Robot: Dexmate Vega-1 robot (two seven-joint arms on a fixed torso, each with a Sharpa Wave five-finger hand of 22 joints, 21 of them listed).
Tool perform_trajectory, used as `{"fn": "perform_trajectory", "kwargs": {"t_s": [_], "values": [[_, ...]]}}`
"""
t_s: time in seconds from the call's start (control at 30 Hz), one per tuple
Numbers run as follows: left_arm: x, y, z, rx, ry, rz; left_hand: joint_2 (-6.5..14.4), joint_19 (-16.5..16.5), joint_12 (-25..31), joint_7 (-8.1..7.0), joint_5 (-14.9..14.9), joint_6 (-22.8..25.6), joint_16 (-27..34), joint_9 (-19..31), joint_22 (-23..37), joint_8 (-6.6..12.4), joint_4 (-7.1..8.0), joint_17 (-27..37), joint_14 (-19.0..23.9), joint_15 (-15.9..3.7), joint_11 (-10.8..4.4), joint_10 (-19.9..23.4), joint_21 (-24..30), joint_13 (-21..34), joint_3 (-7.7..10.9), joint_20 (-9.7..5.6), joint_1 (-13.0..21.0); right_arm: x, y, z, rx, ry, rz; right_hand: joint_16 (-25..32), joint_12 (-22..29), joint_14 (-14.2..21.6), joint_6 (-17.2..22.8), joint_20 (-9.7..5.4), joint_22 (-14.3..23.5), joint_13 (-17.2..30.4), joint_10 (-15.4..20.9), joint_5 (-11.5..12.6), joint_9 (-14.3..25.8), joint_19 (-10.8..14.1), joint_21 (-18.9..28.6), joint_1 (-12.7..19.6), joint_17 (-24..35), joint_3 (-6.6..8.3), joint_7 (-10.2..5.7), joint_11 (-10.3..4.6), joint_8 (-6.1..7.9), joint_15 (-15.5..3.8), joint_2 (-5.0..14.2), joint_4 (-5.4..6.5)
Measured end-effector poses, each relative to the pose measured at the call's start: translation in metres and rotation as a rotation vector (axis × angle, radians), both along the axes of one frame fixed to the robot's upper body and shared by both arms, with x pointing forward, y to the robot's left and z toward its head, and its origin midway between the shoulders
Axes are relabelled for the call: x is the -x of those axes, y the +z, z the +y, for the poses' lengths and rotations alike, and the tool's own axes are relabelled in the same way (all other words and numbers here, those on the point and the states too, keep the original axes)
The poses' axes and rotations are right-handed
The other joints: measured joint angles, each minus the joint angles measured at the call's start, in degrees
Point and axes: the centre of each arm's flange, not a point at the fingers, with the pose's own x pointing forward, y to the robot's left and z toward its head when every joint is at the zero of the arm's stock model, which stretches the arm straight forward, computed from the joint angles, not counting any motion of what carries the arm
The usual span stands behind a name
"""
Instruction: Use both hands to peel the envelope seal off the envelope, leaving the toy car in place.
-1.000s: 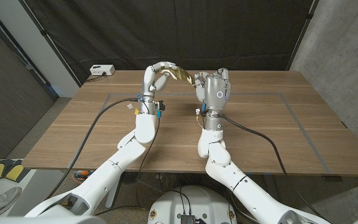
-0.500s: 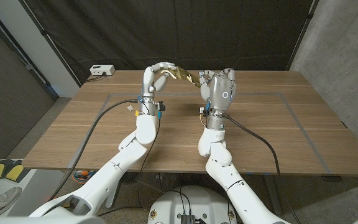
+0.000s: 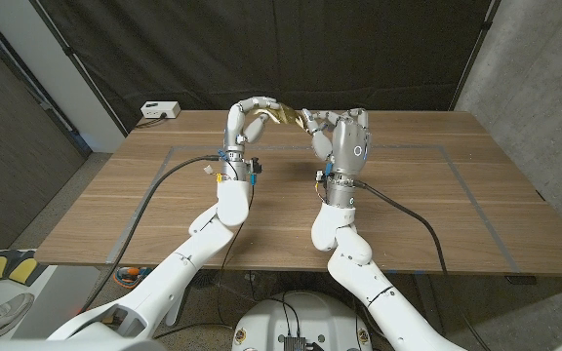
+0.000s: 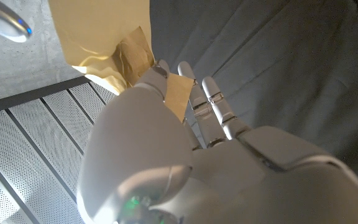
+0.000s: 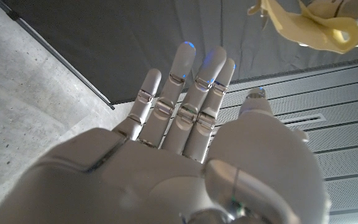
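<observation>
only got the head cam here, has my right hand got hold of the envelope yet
Observer: No. In the right wrist view the right hand has its fingers stretched out and apart with nothing between them. The envelope hangs clear of them.
Operator: ok and the left, where is it gripping
Observer: In the left wrist view the left hand has its thumb pressed on the envelope at a brown strip stuck to the paper.
Operator: is the paper flat
Observer: No, it is creased and buckled next to that thumb.
</observation>
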Motion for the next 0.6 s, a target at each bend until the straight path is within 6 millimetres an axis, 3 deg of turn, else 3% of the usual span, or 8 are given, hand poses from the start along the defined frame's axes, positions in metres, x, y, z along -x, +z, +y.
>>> {"fn": "perform_trajectory", "kwargs": {"t_s": [0.13,0.37,0.6], "values": [[0.0004,-0.0004,-0.0008,-0.002,0.003,-0.003,0.00,-0.16,-0.45,-0.23,0.00,0.23,0.00,0.00,0.00,-0.22,0.22,0.00,0.00,0.00,0.00,0.00,-0.33,0.04,-0.22,-0.15,0.00,-0.0002,0.0002,0.0015,0.013,-0.002,0.030,-0.23,-0.40,-0.80,-0.86,0.22,-0.08,0.00,-0.66,0.41,0.26,-0.22,0.01,-0.32,-0.29,-0.31,-0.13,-0.03,-0.62,0.19,-0.70,-0.31],[0.0029,0.0004,-0.0017,-0.003,0.008,-0.013,0.00,-0.16,-1.03,-0.32,0.00,0.76,0.00,-0.07,0.00,-0.37,0.08,0.15,0.00,0.00,-0.18,0.84,-0.47,0.25,-0.56,-0.15,0.00,0.0019,0.0021,0.0070,0.052,-0.005,0.069,-0.72,-0.91,-1.30,-1.64,0.31,-0.41,0.00,-1.37,0.92,0.25,-0.30,0.22,-1.27,-0.49,-0.86,0.03,0.07,-1.05,0.48,-1.91,0.24],[0.0058,-0.0006,-0.0024,-0.005,0.009,-0.020,-0.01,-0.16,-2.01,-0.32,-0.01,0.94,0.00,-0.26,0.01,-0.87,-0.01,0.16,0.00,0.00,-0.20,1.64,-0.47,0.41,-0.95,-0.15,0.01,0.0026,0.0026,0.0097,0.075,-0.027,0.102,-0.95,-1.07,-1.30,-2.14,0.61,-0.61,0.00,-1.68,1.71,0.51,-0.60,0.22,-1.48,-0.55,-1.41,-0.09,0.37,-1.70,0.48,-2.11,0.16]]}}
